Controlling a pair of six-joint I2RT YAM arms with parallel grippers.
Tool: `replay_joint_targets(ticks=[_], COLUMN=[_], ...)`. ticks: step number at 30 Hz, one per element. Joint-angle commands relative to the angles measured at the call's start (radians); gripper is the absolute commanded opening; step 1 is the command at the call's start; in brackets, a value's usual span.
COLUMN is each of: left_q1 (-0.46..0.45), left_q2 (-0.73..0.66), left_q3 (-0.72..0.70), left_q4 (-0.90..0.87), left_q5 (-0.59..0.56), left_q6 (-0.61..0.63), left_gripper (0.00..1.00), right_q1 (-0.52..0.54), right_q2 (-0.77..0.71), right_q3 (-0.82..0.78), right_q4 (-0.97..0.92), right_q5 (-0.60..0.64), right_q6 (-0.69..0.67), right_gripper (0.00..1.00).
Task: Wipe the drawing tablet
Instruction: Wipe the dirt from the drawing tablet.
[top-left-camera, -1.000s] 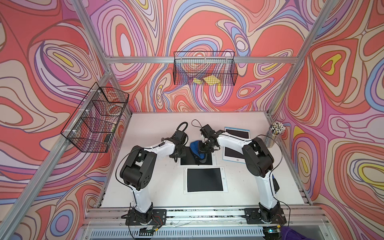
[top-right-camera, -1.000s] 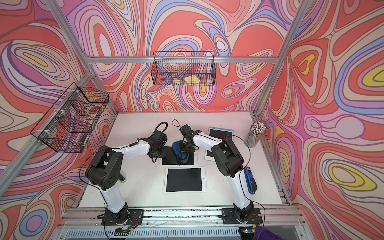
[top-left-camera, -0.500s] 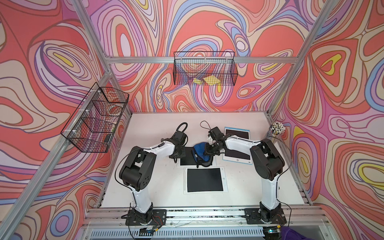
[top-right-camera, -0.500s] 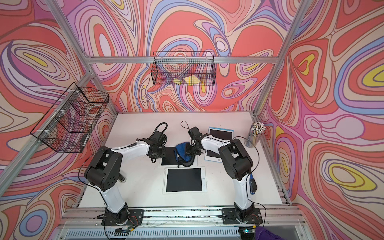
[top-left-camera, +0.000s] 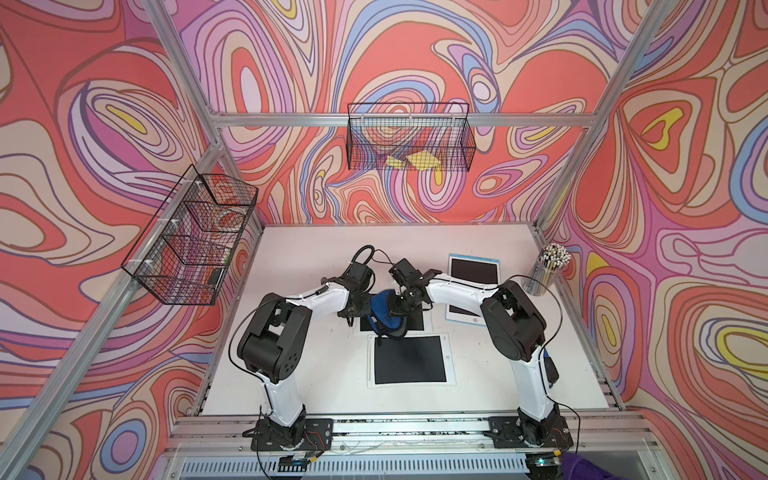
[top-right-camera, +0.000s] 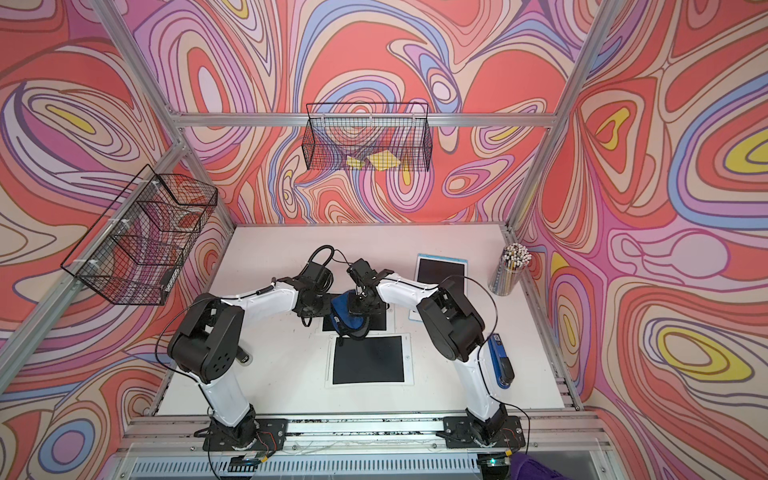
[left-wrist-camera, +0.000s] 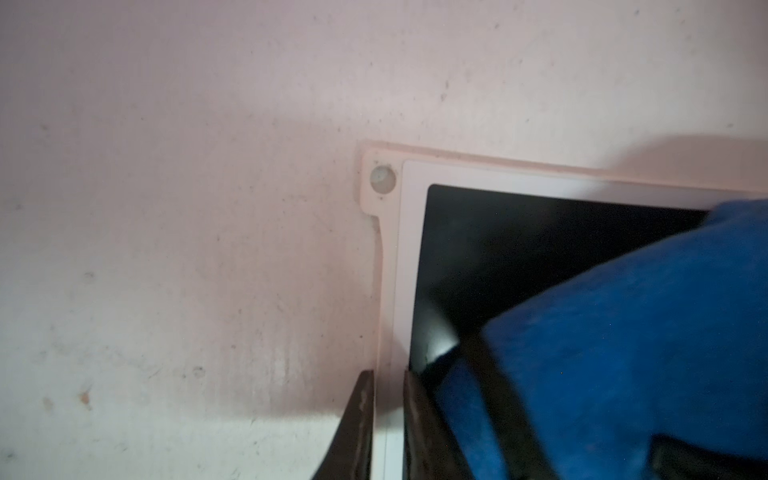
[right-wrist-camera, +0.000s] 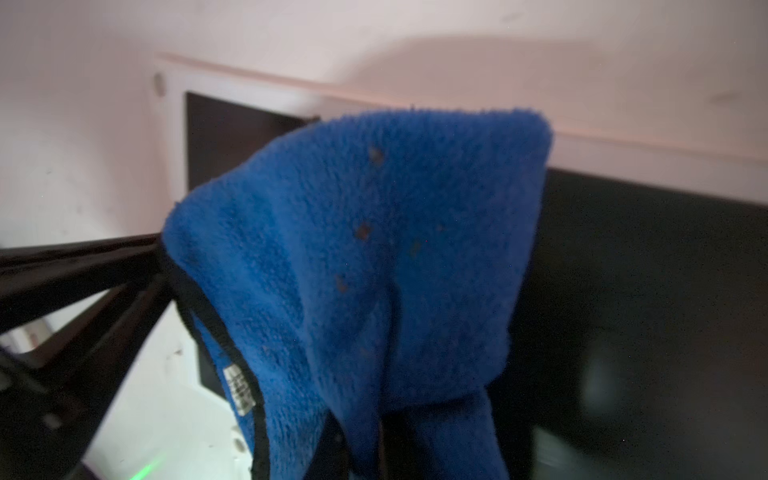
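One blue cloth (right-wrist-camera: 365, 249) hangs pinched in the right gripper (top-left-camera: 397, 308) over the drawing tablet (left-wrist-camera: 498, 249); the left gripper (left-wrist-camera: 388, 415) sits at the tablet's frame, its grip not clear.

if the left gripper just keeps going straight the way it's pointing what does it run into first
Most likely the white frame of the drawing tablet. In the left wrist view, the tips of the left gripper straddle the frame's outer edge. Whether they already touch it isn't clear.

— How many drawing tablets (top-left-camera: 409, 359) (top-left-camera: 415, 322) (top-left-camera: 473, 270) (top-left-camera: 463, 318)?
— Four: one beneath the blue cloth (top-left-camera: 384, 311), one just in front of it, two to its right.
— Anything else?
— One cloth, two wire baskets (top-left-camera: 409, 137) (top-left-camera: 191, 241), one pencil cup (top-left-camera: 548, 270).
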Motion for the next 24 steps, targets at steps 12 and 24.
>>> replay_joint_targets(ticks=[12,24], left_q1=[0.003,0.003], left_q2=[0.037,0.032], left_q3=[-0.075,-0.08], left_q4=[-0.179,-0.172], left_q5=[0.007,0.011], left_q6=[-0.003,-0.002], left_gripper=[0.17,0.17], right_q1=[-0.112,-0.219], right_q2=[0.059,-0.033], right_q3=[-0.204,-0.282], right_q4=[0.056,0.017], right_q5=[-0.137,-0.111], right_q6=[0.369,0.273], right_gripper=[0.0,0.0])
